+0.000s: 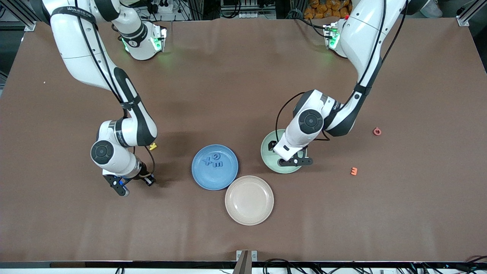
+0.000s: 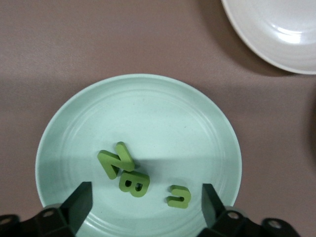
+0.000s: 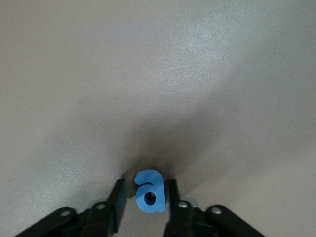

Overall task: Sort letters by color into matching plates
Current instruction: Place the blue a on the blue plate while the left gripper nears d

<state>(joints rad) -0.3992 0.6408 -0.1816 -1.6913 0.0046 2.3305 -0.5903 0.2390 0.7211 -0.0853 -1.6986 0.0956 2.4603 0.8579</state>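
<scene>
My right gripper (image 3: 144,200) is low at the table toward the right arm's end, wrist bent down, fingers (image 3: 117,197) closing in on a blue letter "a" (image 3: 149,191), pads not yet touching both its sides. My left gripper (image 2: 146,200) hangs over the mint green plate (image 1: 266,150), elbow folded, jaws spread wide and holding nothing. Three green letters (image 2: 129,173) lie in that plate below it, two overlapping, one just beside. The blue plate (image 1: 215,166) sits mid-table with three blue letters (image 1: 213,160) in it. The cream plate (image 1: 249,199) touches it, nearer the front camera. Brown tabletop (image 1: 243,76). A yellow letter (image 1: 153,146) lies by my right arm; a red one (image 1: 377,131) and an orange one (image 1: 354,171) lie toward the left arm's end. Cables and frame rails run along the edge where the bases stand.
</scene>
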